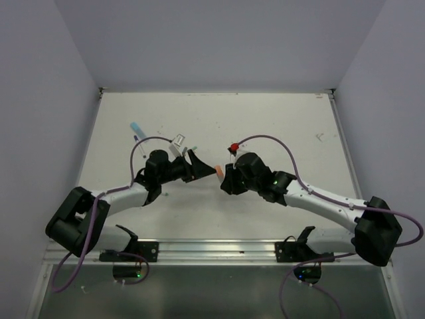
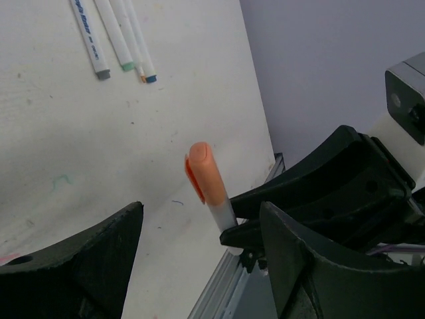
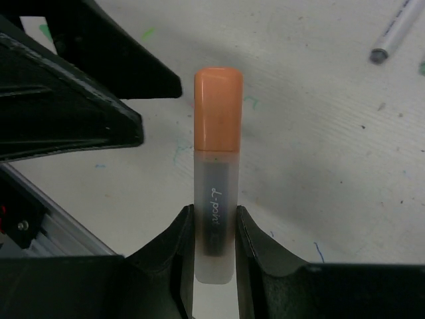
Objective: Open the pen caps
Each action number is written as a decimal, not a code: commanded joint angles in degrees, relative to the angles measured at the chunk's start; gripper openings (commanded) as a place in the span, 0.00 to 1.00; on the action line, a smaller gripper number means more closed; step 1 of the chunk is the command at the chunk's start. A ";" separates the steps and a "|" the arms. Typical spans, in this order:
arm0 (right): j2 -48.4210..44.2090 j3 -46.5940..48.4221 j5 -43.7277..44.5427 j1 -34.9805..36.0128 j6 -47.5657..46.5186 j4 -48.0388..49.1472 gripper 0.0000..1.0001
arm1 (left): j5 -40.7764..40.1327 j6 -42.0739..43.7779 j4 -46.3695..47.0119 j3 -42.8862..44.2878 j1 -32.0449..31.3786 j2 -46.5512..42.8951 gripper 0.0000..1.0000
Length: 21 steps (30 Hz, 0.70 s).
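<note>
Since the orange cap is a light, stiff, smooth plastic tube, it will probably slip unless pinched squarely across its middle, clear of the seam. It sits on a pale barrel clamped in the narrow-set jaws of the right gripper, held above the table between the arms. The left gripper gapes wide and empty beside the cap, not touching it. White script on the barrel reads roughly "d-poin"; the rest is hidden.
</note>
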 commanded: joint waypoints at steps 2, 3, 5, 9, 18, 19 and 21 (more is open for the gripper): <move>-0.34 1.28 1.46 4.14 1.80 4.17 0.00 | 1.36 -3.98 7.38 0.10 -2.42 1.41 0.75; -0.08 1.37 1.65 4.50 1.88 4.35 0.00 | 1.27 -4.16 7.38 0.11 -2.60 1.41 0.74; 0.36 1.63 1.30 5.38 1.89 5.14 0.00 | 1.09 -4.68 7.29 0.11 -2.86 1.58 0.74; 0.81 2.16 2.87 6.44 1.97 5.49 0.00 | 0.83 -4.95 6.94 -0.16 -3.04 1.23 0.71; 1.33 2.16 6.57 7.23 1.62 6.99 0.00 | 1.36 -5.92 7.81 -0.51 -3.48 1.32 0.59; 1.59 2.33 6.40 7.15 1.53 6.99 0.00 | 1.44 -6.09 7.99 -0.34 -3.48 1.49 0.58; 2.21 2.68 5.96 7.23 1.45 7.34 0.00 | 2.05 -6.44 9.04 -0.25 -3.57 2.28 0.54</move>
